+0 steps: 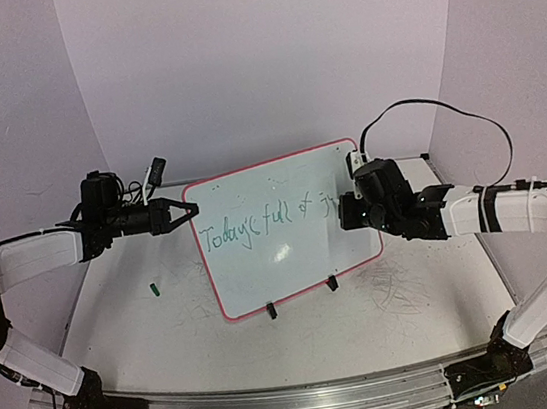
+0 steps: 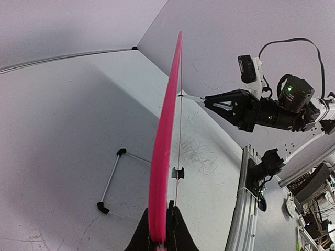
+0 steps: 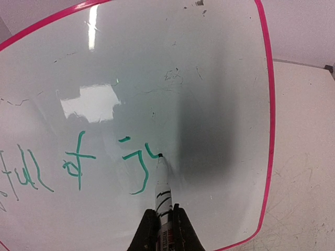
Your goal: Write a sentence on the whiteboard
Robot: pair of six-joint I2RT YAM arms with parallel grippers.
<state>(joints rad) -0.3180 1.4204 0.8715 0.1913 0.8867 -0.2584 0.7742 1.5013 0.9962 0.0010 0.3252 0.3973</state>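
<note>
The whiteboard (image 1: 287, 228), a glossy white rectangle in a thin pink frame with rounded corners, stands tilted on two small black clip feet on the scuffed white surface (image 1: 408, 308). The left claw (image 1: 190, 212) is clamped narrow on the frame's left edge. The right claw (image 3: 161, 230) is closed on a slim white pen (image 3: 162, 185). The pen's dark tip touches the board at the end of the sentence (image 1: 262, 228), written in thin green strokes. A small green object (image 1: 153, 290) lies left of the board.

The pink-framed whiteboard (image 1: 290, 177) stands upright on its long edge, its green sentence (image 1: 247, 231) unfinished: "Today's full of j".
</note>
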